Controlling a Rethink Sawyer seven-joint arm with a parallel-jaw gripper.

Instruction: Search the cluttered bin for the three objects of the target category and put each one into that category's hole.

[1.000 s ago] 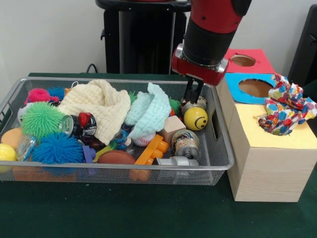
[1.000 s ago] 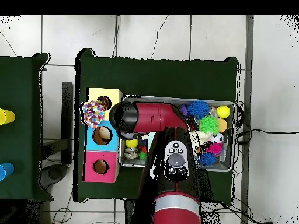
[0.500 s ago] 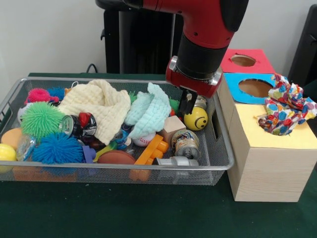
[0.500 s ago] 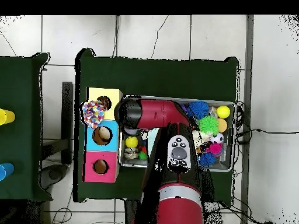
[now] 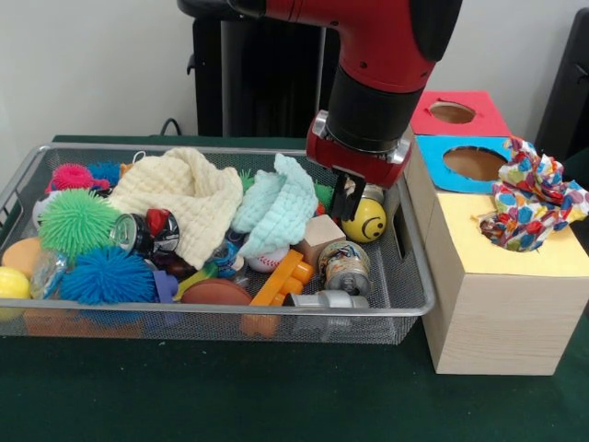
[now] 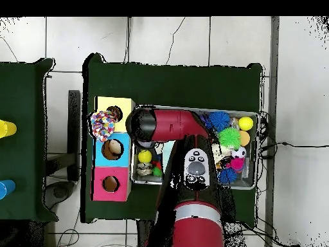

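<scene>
The silver wire mesh bin (image 5: 221, 311) holds a jumble of toys, cans and cloths. It also shows in the overhead view (image 6: 252, 186). My gripper (image 5: 343, 199) hangs inside the bin's right end, just left of a yellow smiley ball (image 5: 366, 221) and above a wooden cube (image 5: 322, 235). Nothing shows in it. In the overhead view the red arm (image 6: 170, 125) hides it. The confetti-patterned cloth scrap (image 5: 532, 204) lies bunched on the hole of the yellow-topped box (image 5: 479, 304), partly hanging out; it also shows in the overhead view (image 6: 102, 125). The braided rope ball is hidden.
A cream waffle cloth (image 5: 184, 198) and a mint-green waffle cloth (image 5: 281, 207) cover the bin's middle. Spiky balls (image 5: 78, 224) lie at its left, cans (image 5: 345, 267) and an orange brick (image 5: 281, 276) at front right. A blue box (image 5: 433, 152) and a red box (image 5: 488, 115) stand behind the yellow one.
My gripper has moved a little left and down, from the bin's far right corner to beside the smiley ball. The confetti cloth has not moved.
</scene>
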